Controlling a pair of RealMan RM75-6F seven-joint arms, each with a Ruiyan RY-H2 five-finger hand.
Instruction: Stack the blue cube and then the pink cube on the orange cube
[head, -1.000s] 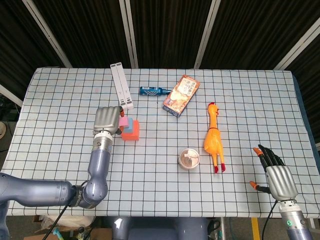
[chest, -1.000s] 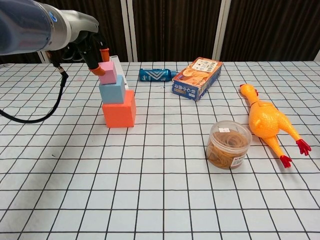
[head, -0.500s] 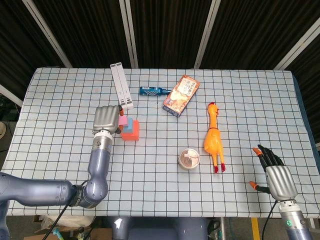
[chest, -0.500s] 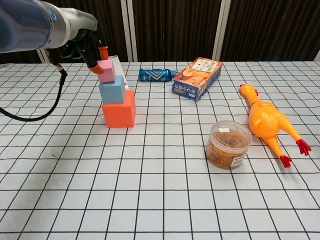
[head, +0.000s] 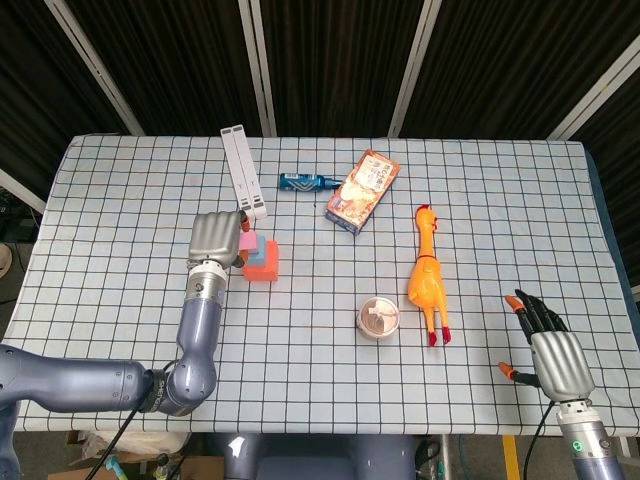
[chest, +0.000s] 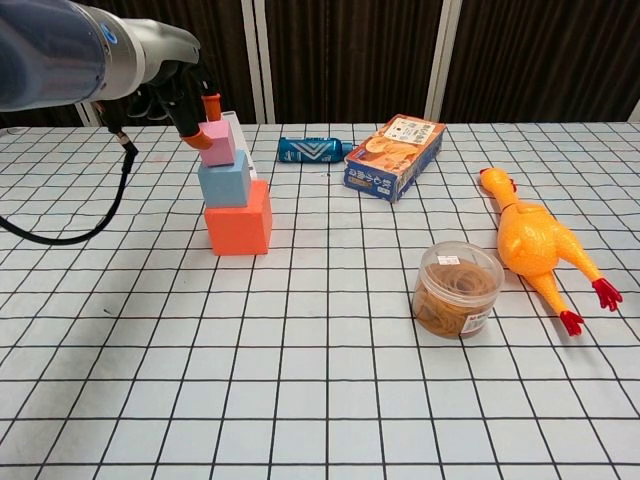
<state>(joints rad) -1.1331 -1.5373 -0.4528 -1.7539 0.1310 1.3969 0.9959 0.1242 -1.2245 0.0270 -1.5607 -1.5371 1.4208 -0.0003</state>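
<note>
Since a second ago little has moved: your left hand (chest: 190, 105) has shifted only slightly at the top of the stack and its orange fingertips (chest: 212, 102) are still against the small pink foam cube (chest: 217, 143); the head view hides the contact, so I cannot tell if it grips or only touches. That cube sits a bit tilted on the light blue foam cube (chest: 225, 181), which rests on the larger orange foam cube (chest: 239, 219). A white flat hinged stand (head: 243, 172) lies just behind the stack. Further right: a blue bottle, an orange printed carton (chest: 394, 155), a clear round tub of rubber bands (chest: 458, 288), a yellow rubber chicken (chest: 536, 243). Your right hand (head: 552, 352) rests at the near right edge of the checked tablecloth (chest: 320, 400), fingers apart, holding nothing.
</note>
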